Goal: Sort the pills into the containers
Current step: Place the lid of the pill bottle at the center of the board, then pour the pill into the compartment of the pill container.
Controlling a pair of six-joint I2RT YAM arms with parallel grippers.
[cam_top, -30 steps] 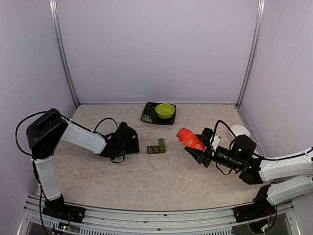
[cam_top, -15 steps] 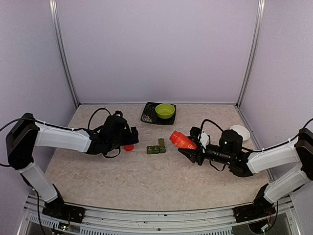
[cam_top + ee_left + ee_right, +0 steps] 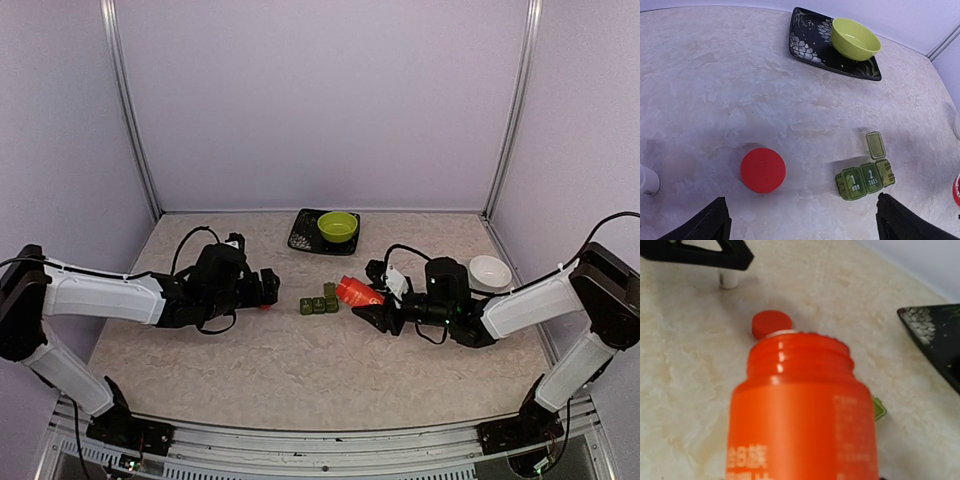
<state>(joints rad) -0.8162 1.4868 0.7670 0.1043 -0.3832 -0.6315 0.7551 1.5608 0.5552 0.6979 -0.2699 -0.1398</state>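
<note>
Gripping the uncapped bottle [image 3: 357,292] near the containers [image 3: 319,304], right pincer [image 3: 374,306] has no pills visibly sorted; left pincer [image 3: 800,212] stands wide, empty.

High rear overview, near wrist views, shared containers [image 3: 319,303]

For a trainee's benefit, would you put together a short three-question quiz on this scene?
1. True or false: the orange plastic bottle in the right gripper has its red round cap screwed on.
2. How many lids of the green three-compartment pill box stand open? A: none. B: one. C: all three.
3. What sits on the black patterned tray?

Key
1. False: the cap lies on the table, apart from the bottle.
2. B.
3. The lime green bowl.
</note>
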